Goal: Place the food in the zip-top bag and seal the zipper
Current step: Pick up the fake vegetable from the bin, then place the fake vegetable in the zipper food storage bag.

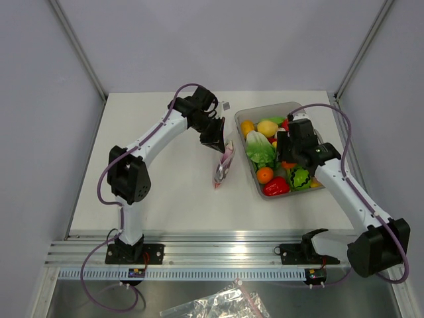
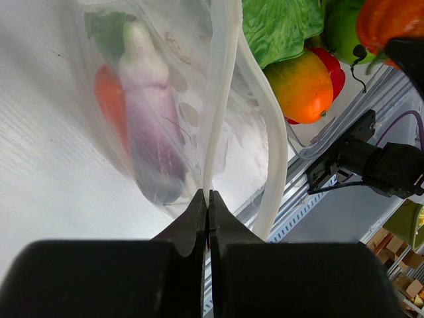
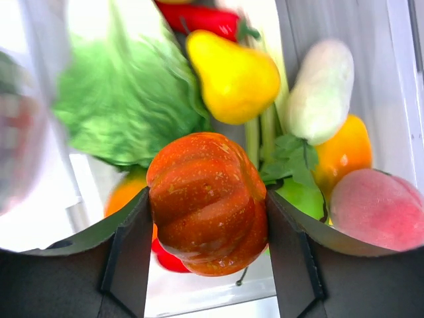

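Note:
The zip-top bag (image 1: 224, 167) hangs and rests on the table left of the bin. In the left wrist view the bag (image 2: 165, 99) holds the purple eggplant (image 2: 149, 112) and the red-orange piece with a green top (image 2: 109, 99). My left gripper (image 2: 208, 195) is shut on one whitish zipper strip (image 2: 222, 93); the other strip (image 2: 275, 139) bows away, so the mouth gapes. It also shows in the top view (image 1: 218, 140). My right gripper (image 3: 207, 228) is shut on the small orange pumpkin-shaped piece (image 3: 207, 199), held over the bin (image 1: 289, 159).
A clear bin (image 1: 246, 116) at the right holds the green lettuce (image 1: 260, 149), a yellow lemon (image 1: 267, 128), an orange (image 1: 265, 175), a red bell pepper (image 1: 276, 187) and other toy produce. A second crumpled plastic bag (image 1: 218, 306) lies below the table's front rail.

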`<state>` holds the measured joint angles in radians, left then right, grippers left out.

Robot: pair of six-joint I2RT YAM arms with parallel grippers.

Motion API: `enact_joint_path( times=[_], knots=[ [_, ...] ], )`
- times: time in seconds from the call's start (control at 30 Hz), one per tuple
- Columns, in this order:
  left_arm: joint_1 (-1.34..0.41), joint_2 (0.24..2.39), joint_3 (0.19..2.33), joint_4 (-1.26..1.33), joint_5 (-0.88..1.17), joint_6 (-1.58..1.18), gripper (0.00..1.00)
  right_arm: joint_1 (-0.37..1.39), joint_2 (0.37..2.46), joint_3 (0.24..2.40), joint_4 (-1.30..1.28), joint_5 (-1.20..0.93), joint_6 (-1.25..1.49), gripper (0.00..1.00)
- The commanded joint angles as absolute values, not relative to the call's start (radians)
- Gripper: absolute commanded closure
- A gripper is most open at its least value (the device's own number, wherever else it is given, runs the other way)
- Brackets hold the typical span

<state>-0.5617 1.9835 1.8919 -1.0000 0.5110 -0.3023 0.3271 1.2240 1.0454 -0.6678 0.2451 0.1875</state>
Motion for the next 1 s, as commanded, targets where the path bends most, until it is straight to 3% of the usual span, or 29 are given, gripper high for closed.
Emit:
enact_joint_path(
  times=[0.0,0.2,0.5,0.97],
  knots=[
    [-0.566,1.985,1.927,-0.985,0.502,-0.288,1.0,0.324,1.164,1.147,-0.681,0.165,0.201,0.68],
    [-0.566,1.979,1.916,-0.98,0.503,-0.29,1.0,0.383,1.164,1.259,-0.574,-0.044,0.281,0.7],
    [-0.566,1.974,1.917,-0.977,0.506,-0.299,1.0,0.56,1.33,1.319,-0.344,-0.146,0.422,0.72],
    [-0.566,1.965,1.928,-0.957,0.54,-0.318,1.0,0.574,1.434,1.215,-0.32,-0.094,0.488,0.72]
  ],
)
